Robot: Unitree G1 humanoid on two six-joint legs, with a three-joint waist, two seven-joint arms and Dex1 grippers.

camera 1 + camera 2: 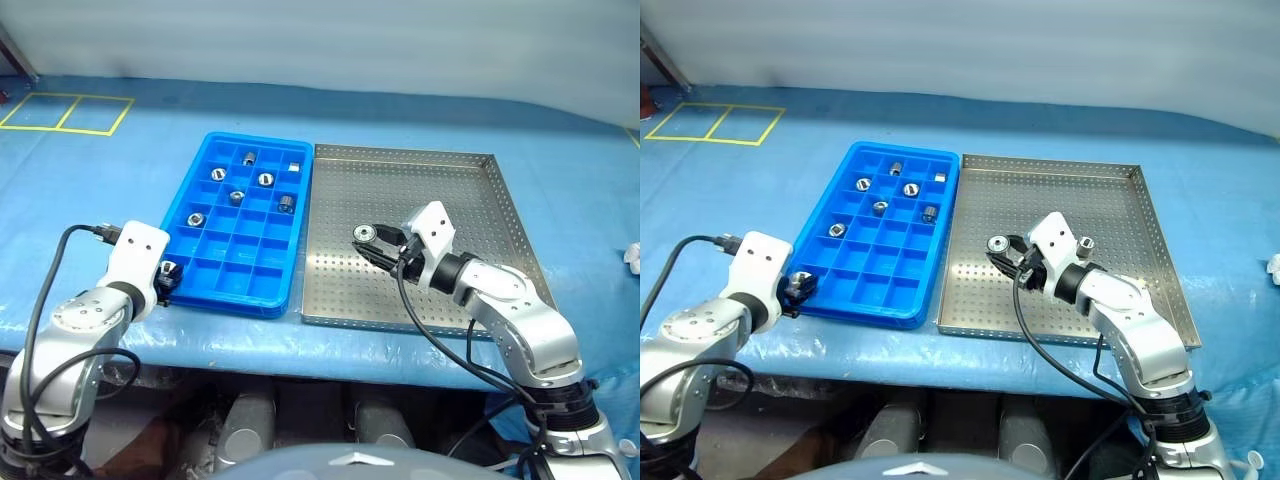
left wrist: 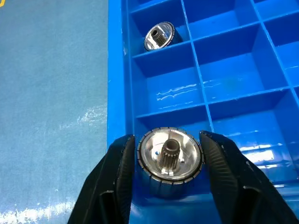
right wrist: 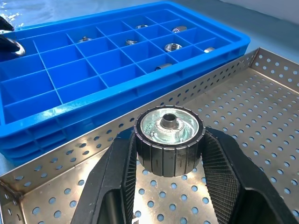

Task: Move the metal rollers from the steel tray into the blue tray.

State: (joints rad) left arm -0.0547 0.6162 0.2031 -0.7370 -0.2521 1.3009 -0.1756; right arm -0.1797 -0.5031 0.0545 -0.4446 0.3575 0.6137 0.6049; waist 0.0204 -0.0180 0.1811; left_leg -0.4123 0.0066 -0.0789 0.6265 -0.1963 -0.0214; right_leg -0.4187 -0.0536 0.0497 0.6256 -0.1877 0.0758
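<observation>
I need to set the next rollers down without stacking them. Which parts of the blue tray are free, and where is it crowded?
In the blue tray, the two rows nearest the robot are bare except the near-left corner cell, where the left hand brackets a roller. The filled cells lie farther off, seven rollers scattered there, such as one. The right hand grips another roller over the steel tray.

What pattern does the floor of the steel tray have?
Rows of small round holes across the steel tray, clearest in the right wrist view.

One blue tray (image 1: 178, 222), one steel tray (image 1: 420, 180) — at least nine rollers (image 1: 265, 180).
</observation>
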